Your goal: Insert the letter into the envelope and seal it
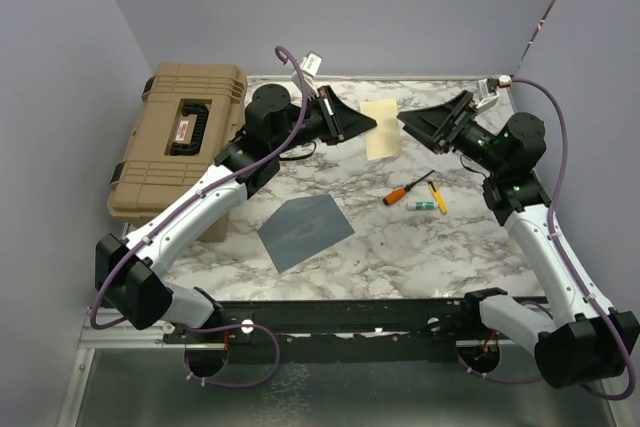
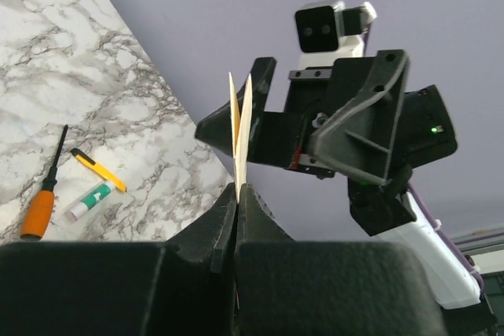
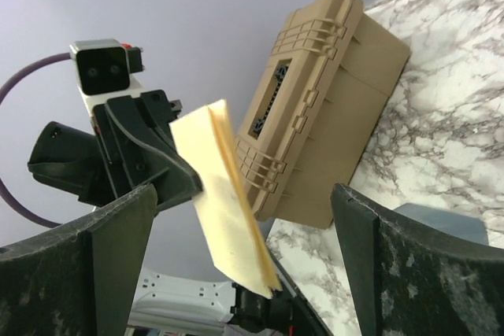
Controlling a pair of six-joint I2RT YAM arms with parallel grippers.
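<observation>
1. While the left gripper is pinched tight on one edge of the letter, the cream sheet stands raised off the marble surface toward its far side; the wrist views show it as two leaves, slightly parted.
2. Right gripper: fingers spread wide, holding nothing, facing the letter's free edge from just beside it.
3. The envelope lies flat on the surface nearer the arm bases, well apart from the letter.
4. An orange-handled screwdriver, a glue stick and a yellow pen-like tool lie together to the right of the envelope.
5. A tan hard case sits at the left edge.
</observation>
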